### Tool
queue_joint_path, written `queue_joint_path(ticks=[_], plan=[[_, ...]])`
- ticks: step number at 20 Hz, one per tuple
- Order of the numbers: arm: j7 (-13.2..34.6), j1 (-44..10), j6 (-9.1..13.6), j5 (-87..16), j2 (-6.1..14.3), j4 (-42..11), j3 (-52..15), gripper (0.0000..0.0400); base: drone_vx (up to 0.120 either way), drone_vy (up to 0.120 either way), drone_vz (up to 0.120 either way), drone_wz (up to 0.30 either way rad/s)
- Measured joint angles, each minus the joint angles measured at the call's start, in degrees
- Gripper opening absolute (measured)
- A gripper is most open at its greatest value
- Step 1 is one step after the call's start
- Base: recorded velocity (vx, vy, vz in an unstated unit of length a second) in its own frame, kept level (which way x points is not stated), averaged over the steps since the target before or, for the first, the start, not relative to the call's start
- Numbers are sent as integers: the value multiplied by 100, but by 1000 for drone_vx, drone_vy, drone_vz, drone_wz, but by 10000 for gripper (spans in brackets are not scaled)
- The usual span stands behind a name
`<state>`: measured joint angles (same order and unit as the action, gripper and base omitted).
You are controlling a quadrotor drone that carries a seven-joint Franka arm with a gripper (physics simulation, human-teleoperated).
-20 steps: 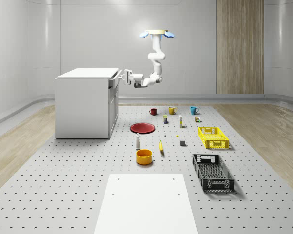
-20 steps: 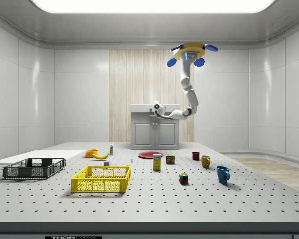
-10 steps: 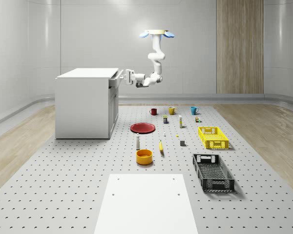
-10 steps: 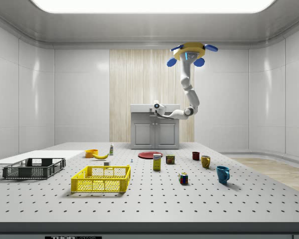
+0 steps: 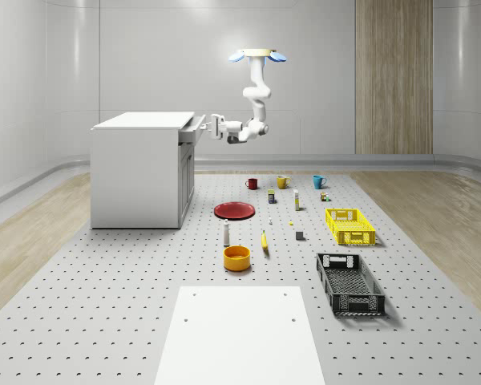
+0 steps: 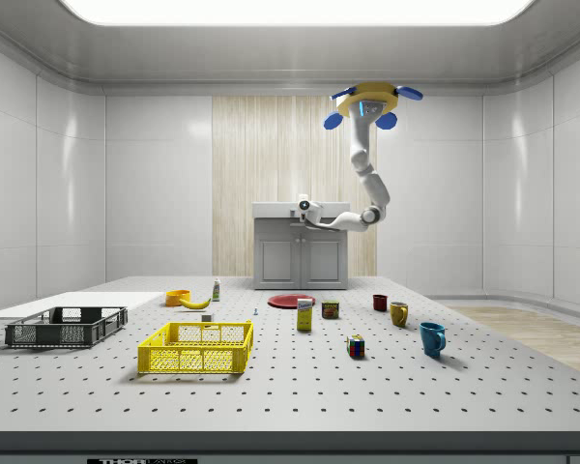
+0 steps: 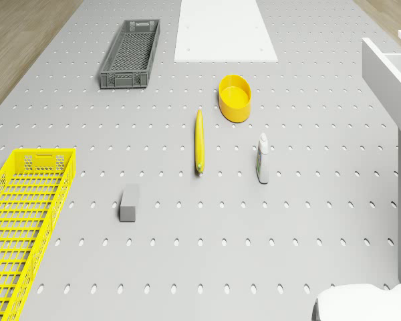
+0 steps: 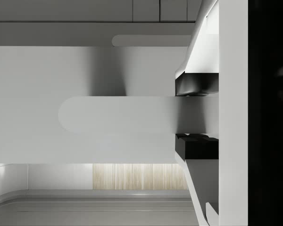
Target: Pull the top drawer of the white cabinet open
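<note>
White cabinet (image 5: pixel 140 172) stands on the perforated floor at the whole-scene view's left, box-shaped, flat top, two doors on its front. Top drawer (image 5: pixel 191 131) sits just under the cabinet's top edge, partly pulled out. You see its handle (image 8: pixel 118 115) as a rounded white bar.

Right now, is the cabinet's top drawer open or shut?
Partly open: the top drawer juts out past the white cabinet's front, with the end effector at its handle.
</note>
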<state>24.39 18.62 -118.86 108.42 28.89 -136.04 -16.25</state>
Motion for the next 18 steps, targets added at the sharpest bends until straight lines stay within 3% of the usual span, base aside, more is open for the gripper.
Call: queue_joint_path(ticks=[8,13,18], plan=[[103,-12,271,-250,274,-269,327,118,0,0,0,0],[96,12,312,-290,319,-319,408,242,0,32,0,0],[83,42,315,-304,331,-335,451,287,0,120,0,0]])
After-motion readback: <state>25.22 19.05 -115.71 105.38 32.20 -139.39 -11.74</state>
